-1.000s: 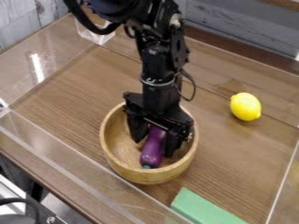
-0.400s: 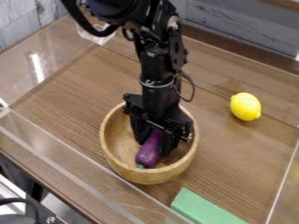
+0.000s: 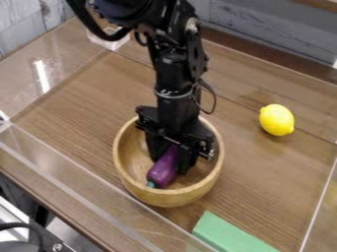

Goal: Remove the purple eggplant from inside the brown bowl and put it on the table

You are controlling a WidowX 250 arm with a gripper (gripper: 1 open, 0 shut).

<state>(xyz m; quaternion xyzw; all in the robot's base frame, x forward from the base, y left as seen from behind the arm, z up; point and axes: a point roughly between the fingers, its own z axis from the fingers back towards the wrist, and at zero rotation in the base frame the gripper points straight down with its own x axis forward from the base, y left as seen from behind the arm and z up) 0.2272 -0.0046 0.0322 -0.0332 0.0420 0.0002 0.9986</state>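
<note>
I have the gripper [image 3: 171, 150] pointing straight down into the brown bowl [image 3: 132, 172], jaws pinching the upper end of the purple eggplant [image 3: 164, 168]; its lower end seems to rest on the bowl floor, leaning toward the near-left wall, though I can't tell whether it is just clear. The vertical approach makes sense: the thick rim blocks any side entry, and gripping near the top end leaves the jaws clear of the wood. Judging from this, the grasp is made but the lift out is not yet done, and the eggplant is inside the bowl, not on the desk [image 3: 93, 89]. Count: one eggplant, one bowl, one yellow lemon [image 3: 275, 120] sitting well apart on the right, one flat green block [image 3: 237, 236] at the near edge, one arm.
</note>
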